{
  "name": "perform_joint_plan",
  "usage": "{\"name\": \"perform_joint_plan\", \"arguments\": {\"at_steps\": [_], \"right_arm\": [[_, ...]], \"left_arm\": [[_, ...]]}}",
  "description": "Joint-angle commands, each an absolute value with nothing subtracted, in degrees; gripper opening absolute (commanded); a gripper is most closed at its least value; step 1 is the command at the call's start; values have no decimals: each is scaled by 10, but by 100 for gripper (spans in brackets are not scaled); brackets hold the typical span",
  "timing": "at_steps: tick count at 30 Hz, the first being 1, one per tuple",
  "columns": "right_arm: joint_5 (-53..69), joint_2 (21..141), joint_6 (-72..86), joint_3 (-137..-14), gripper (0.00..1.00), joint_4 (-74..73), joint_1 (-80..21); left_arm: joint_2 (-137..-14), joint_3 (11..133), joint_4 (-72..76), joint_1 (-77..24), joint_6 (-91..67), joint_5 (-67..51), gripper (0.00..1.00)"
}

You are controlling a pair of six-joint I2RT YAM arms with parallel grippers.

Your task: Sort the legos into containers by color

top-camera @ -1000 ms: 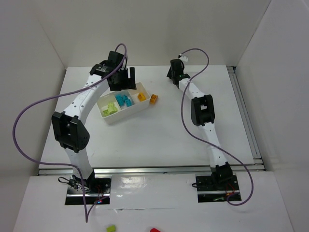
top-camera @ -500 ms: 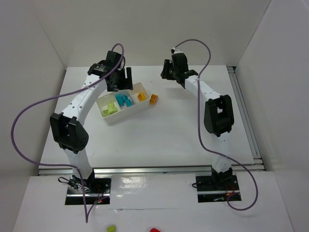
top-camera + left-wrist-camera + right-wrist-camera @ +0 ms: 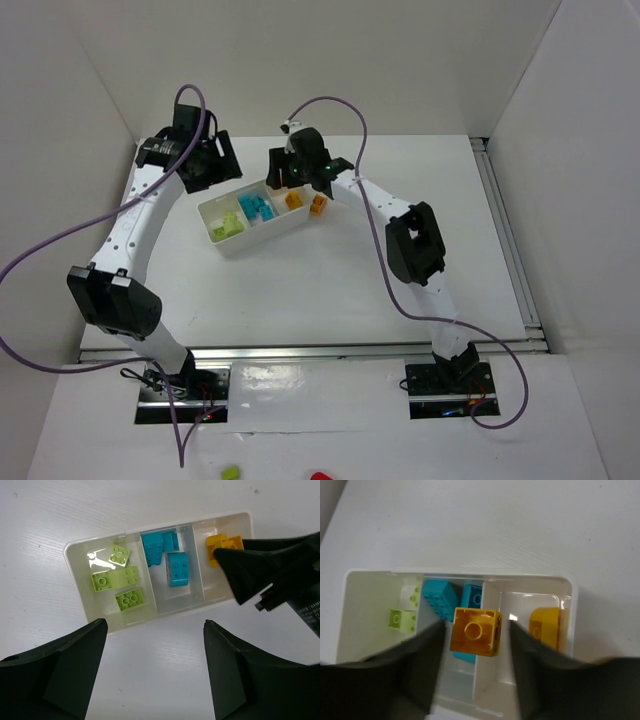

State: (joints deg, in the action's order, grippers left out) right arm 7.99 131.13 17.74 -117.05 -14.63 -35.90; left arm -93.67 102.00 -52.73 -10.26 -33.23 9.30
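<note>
Tray with lime, cyan, orange legos

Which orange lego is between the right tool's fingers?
The one-stud orange lego, seen in front of the tray divider; the other orange lego lies inside the end compartment.

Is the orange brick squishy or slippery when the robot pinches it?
Probably not squishy: the orange brick shows sharp square edges in the right gripper, so it looks stiff. Its shiny plastic could be a little slippery. It is small, so likely light, and its flat sides should stop it rolling.
</note>
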Motion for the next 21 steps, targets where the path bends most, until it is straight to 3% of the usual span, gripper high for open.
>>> {"name": "perform_joint_plan", "arguments": {"at_steps": [1, 4, 8, 11, 12, 15, 18, 21], "right_arm": [[73, 1331, 163, -1229, 71, -179, -347], [58, 1332, 163, -1245, 83, -185, -347], [29, 1286, 163, -1227, 84, -180, -342], [-27, 1209, 193, -1143, 73, -146, -331], [-43, 1188, 207, -1113, 62, -129, -323], [-83, 1135, 280, -1007, 56, -129, -293], [-62, 1141, 357, -955, 76, -154, -262], [-19, 1177, 415, -962, 90, -174, -249]], "left_arm": [[-911, 1006, -526, -105, -329, 92, 87], [-911, 1006, -526, -105, -323, 87, 87], [-916, 1006, -520, -105, -309, 56, 87], [-923, 1012, -512, -131, -294, 66, 87], [-923, 1012, -512, -138, -289, 66, 87], [-934, 1013, -512, -146, -289, 72, 87], [-946, 1013, -512, -152, -289, 66, 87], [-952, 1018, -512, -158, -284, 61, 87]]}}
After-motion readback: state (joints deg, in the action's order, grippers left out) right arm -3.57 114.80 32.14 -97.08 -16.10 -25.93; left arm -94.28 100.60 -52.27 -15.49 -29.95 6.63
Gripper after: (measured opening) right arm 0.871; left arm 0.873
